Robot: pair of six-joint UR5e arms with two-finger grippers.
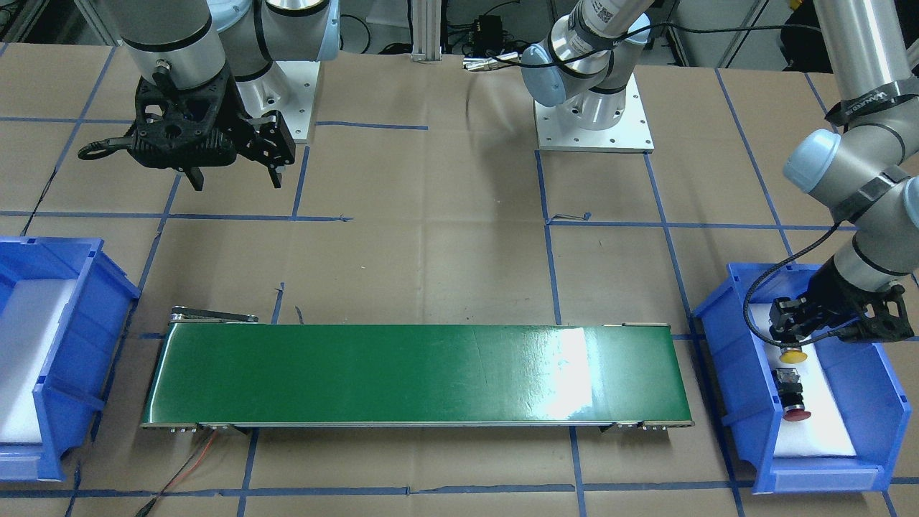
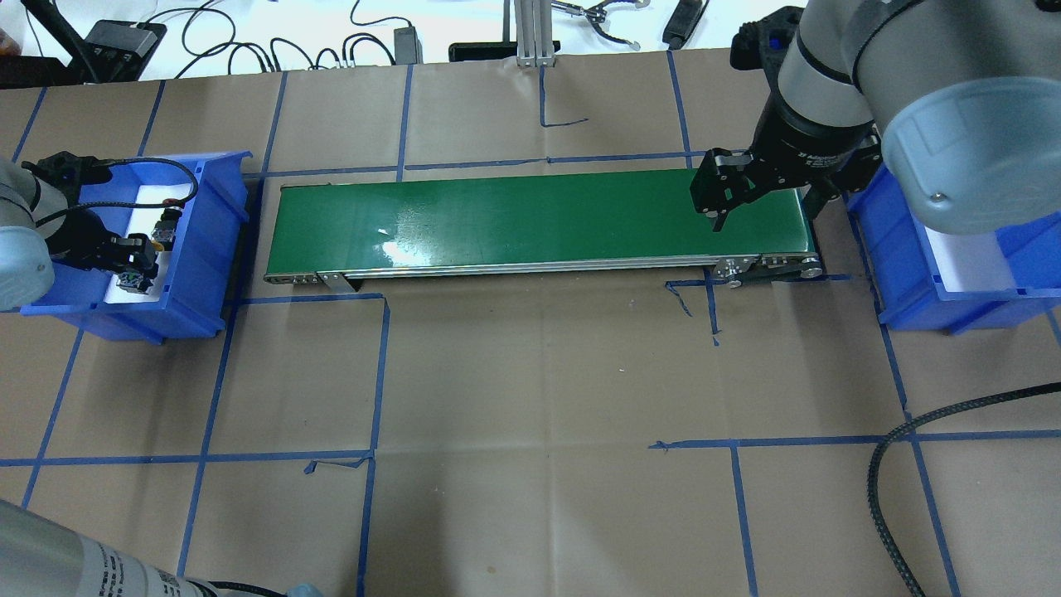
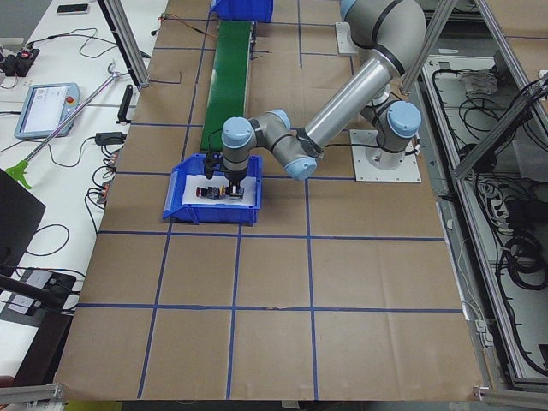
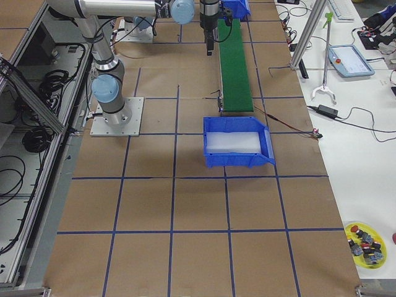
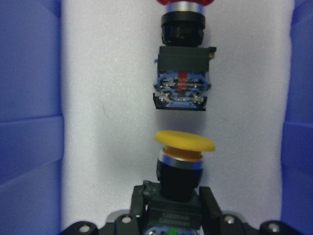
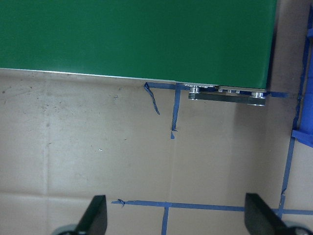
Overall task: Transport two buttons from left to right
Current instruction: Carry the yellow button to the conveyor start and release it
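Note:
The yellow-capped button point(image 5: 185, 142) lies on the white pad of the left blue bin point(image 2: 207, 249), with the red button point(image 5: 182, 73) just beyond it, cap pointing away. My left gripper point(image 5: 173, 198) reaches into that bin and is shut on the yellow button's black body. Both also show in the front view: yellow button point(image 1: 792, 355), red button point(image 1: 793, 398), left gripper point(image 1: 790, 332). My right gripper point(image 2: 767, 207) hangs open and empty above the table beside the right end of the green conveyor belt point(image 2: 539, 215); its fingers point(image 6: 98, 218) stand wide apart.
The right blue bin point(image 2: 912, 274) with a white pad stands past the belt's right end. Brown paper with blue tape lines covers the table. A black cable point(image 2: 895, 464) loops at the near right. Cables and tools lie beyond the table's far edge.

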